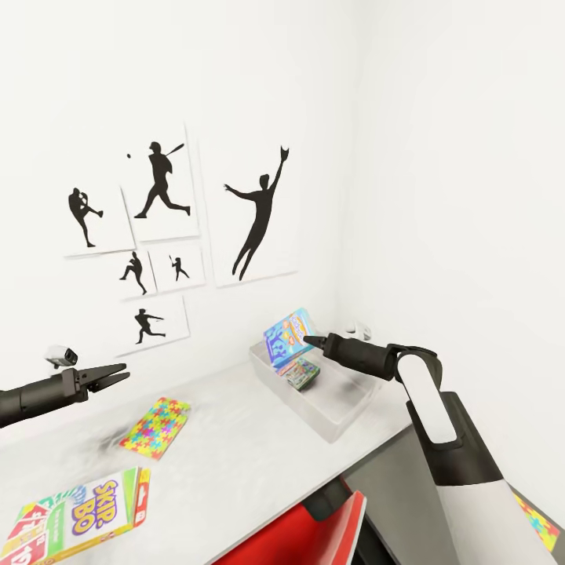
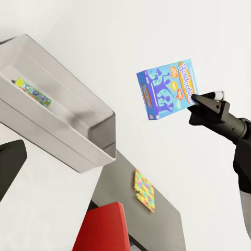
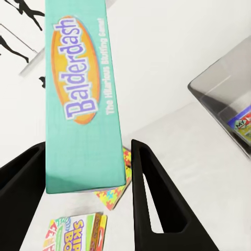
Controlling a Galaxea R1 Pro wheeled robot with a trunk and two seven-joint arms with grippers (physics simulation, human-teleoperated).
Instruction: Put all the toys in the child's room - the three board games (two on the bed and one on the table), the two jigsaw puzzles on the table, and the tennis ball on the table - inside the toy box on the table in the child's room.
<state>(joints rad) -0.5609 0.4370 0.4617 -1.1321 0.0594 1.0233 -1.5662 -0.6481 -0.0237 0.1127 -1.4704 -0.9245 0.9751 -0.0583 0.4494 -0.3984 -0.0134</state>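
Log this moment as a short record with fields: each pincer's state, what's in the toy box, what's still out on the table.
right pincer: shut on the blue board game, held in the air over the toy box
left pincer: open, holding nothing, above the table
in toy box: one green-edged board game
on table: jigsaw puzzle, SKIP-BO board game
second jigsaw puzzle: on the lower dark cabinet top

"Balderdash, The Hilarious Bluffing Game" on blue board game (image 3: 83, 99), "SKIP-BO" on yellow box (image 1: 78, 518)
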